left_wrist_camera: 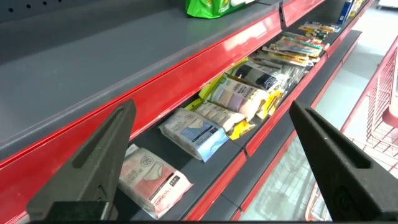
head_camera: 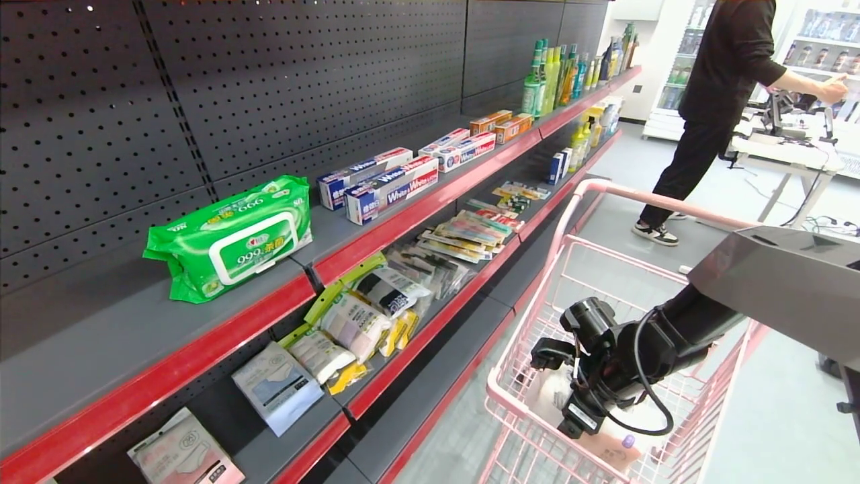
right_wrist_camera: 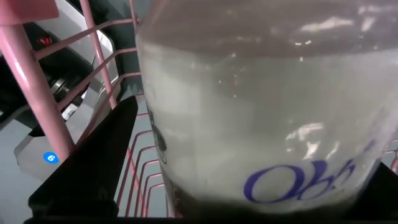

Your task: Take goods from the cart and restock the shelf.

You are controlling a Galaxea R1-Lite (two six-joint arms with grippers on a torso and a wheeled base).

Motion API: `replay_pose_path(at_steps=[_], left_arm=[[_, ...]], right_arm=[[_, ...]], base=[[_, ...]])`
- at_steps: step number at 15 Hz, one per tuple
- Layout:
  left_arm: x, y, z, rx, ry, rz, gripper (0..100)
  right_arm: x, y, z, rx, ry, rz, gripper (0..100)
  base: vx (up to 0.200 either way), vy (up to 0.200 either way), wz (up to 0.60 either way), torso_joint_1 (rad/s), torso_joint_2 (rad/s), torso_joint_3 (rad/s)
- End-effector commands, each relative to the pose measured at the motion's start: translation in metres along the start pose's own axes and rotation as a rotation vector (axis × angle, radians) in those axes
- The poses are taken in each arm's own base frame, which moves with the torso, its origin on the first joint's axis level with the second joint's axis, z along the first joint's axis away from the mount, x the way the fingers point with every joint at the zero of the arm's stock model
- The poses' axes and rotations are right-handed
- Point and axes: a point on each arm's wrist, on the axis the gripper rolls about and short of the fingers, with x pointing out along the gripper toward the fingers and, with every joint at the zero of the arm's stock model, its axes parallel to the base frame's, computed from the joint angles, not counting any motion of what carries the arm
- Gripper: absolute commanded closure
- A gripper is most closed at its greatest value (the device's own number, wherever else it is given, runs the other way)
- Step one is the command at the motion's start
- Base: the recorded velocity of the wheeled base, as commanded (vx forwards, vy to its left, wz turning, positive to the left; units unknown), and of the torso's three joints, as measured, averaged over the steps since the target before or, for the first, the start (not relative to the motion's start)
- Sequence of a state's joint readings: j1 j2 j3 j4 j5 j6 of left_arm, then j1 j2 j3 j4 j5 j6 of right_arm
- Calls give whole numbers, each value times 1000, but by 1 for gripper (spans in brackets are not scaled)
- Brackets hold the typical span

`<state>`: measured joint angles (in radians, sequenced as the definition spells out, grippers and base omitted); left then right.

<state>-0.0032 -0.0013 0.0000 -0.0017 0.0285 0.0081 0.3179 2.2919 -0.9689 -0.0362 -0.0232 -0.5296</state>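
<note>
Right fingers (right_wrist_camera: 93, 162) wide apart around white bottle (right_wrist_camera: 261, 124) in pink cart (right_wrist_camera: 38, 93).

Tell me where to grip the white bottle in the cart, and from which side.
Take the white bottle across its wide rounded body, coming from above. It sits low in the pink cart, whose wire walls close off the sides, so the open top is likely the only free way in. The right gripper hangs directly over it.
</note>
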Motion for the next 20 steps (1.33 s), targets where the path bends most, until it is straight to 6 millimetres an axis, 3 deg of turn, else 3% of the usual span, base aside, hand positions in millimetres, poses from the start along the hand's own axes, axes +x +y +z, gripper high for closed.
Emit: replay_pose_path(at_steps=[1, 8, 9, 20], left_arm=[[0, 0, 0, 0, 1, 1, 0], [0, 0, 0, 1, 1, -1, 0], [0, 0, 0, 1, 1, -1, 0], [0, 0, 0, 1, 1, -1, 0]], right_arm=[[9, 2, 1, -7, 5, 17, 0], [13, 4, 5, -22, -9, 9, 0], [13, 3, 6, -22, -11, 7, 100], [11, 6, 6, -28, -2, 6, 100]], base=[[0, 0, 0, 0, 0, 0], [0, 0, 0, 0, 0, 0], [0, 0, 0, 0, 0, 0], [0, 0, 0, 0, 0, 0]])
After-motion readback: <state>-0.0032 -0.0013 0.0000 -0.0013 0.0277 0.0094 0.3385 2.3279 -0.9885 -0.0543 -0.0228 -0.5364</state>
